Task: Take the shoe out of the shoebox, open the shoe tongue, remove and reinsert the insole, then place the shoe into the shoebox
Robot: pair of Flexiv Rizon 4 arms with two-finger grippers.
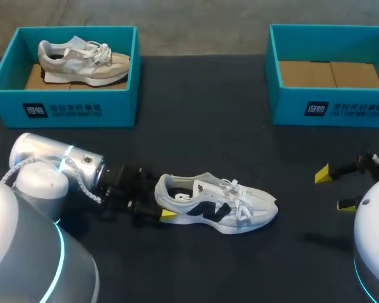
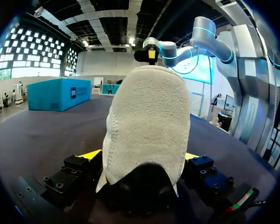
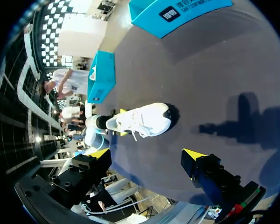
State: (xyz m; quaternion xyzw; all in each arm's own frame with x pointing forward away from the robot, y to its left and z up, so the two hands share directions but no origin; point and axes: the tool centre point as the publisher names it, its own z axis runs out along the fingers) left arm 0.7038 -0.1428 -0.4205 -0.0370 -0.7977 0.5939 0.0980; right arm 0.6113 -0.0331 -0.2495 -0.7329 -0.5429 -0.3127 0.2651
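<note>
A white sneaker with black side markings [image 1: 218, 203] lies on its sole on the dark table, toe pointing right. My left gripper [image 1: 163, 203] is at its heel, open, with one finger on each side of the heel. In the left wrist view the pale heel [image 2: 147, 126] fills the space between the fingers of my left gripper [image 2: 141, 156]. My right gripper [image 1: 336, 188] stands open and empty at the table's right, well away from the shoe. From the right wrist, the sneaker [image 3: 144, 120] lies ahead of the open right gripper [image 3: 147, 154].
A teal shoebox [image 1: 63, 110] at the back left holds a beige sneaker [image 1: 82, 60]. A second teal shoebox [image 1: 331, 107] at the back right shows only its cardboard floor. Bare dark table lies between the boxes and the shoe.
</note>
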